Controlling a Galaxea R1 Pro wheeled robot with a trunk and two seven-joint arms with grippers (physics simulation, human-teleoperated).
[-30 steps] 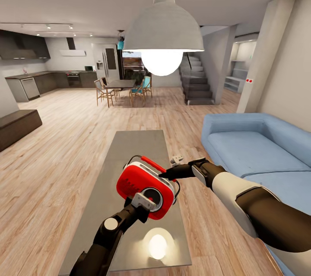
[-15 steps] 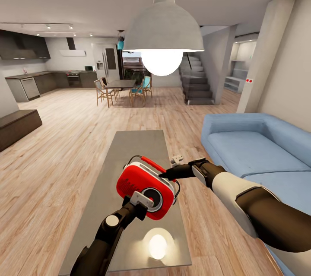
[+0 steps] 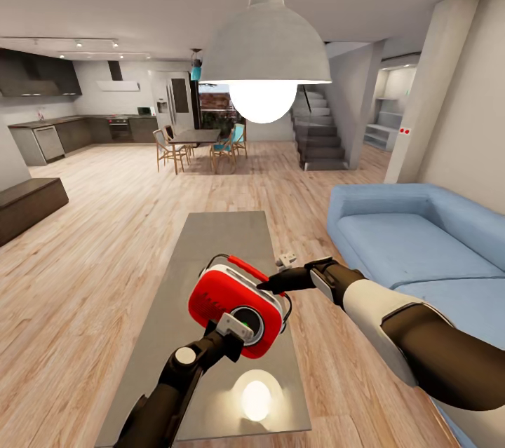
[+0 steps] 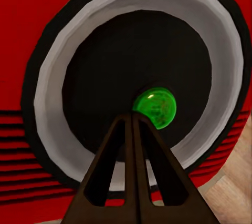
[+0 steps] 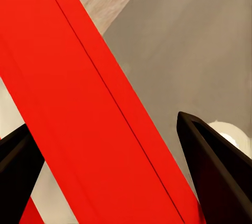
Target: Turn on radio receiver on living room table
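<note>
Head view shows the radio receiver (image 3: 236,308) held tilted above the near half of the table (image 3: 224,238), its red face and round dial turned toward the camera. The right gripper (image 3: 265,285) reaches in from the sofa (image 3: 414,238) side and meets the radio's red handle (image 3: 245,267) at the upper edge; in the right wrist view that handle (image 5: 89,108) runs as a broad red bar between the two dark fingers (image 5: 215,171), which sit on either side of it, clasping it. The left gripper (image 3: 235,325) comes up from below and presses against the dial. In the left wrist view its fingers (image 4: 134,182) are pressed together into one point, clenched on nothing, with the tip touching a small green light (image 4: 154,108) at the middle of the dark dial (image 4: 136,82). A white pendant lamp (image 3: 265,48) hangs over the table, and its glow reflects on the grey top near the front edge. Light wood floor (image 3: 105,224) surrounds the table.
</note>
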